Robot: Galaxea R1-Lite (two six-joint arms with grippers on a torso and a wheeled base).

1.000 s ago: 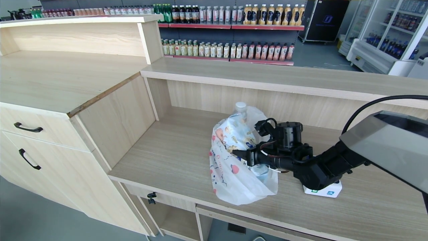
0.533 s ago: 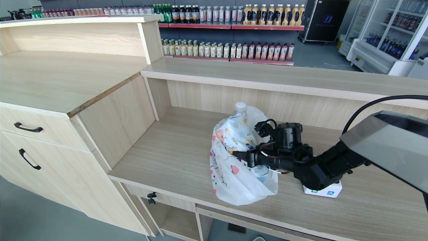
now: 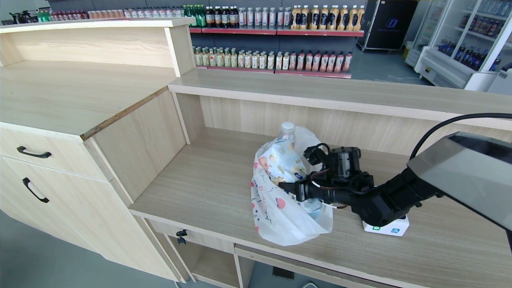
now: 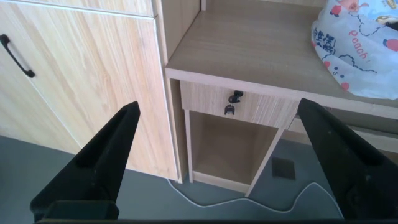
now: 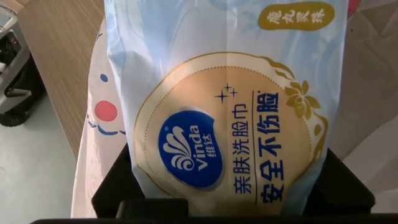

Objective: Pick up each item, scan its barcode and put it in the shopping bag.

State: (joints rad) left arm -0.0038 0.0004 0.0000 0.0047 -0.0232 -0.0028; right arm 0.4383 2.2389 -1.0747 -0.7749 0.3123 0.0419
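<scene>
Holding tissue pack (image 5: 230, 112) in right gripper (image 3: 285, 185), at mouth of shopping bag (image 3: 280, 218). Splayed wide at left gripper (image 4: 217, 106), in front of wooden counter (image 3: 208, 184), above its top. Bottle shelves (image 3: 272, 60) behind.

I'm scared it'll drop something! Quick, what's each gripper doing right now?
Left gripper: open, holding nothing.
Right gripper: closed on the tissue pack, at the mouth of the shopping bag.

The right tool (image 3: 285, 185) moves just a tiny bit, and its arm slides a little toward the shopping bag (image 3: 280, 218). The pack of tissues (image 5: 224, 93) in its grip seems to sit a touch lower in the bag's mouth. The thin plastic around the tool shifts a little too.
</scene>
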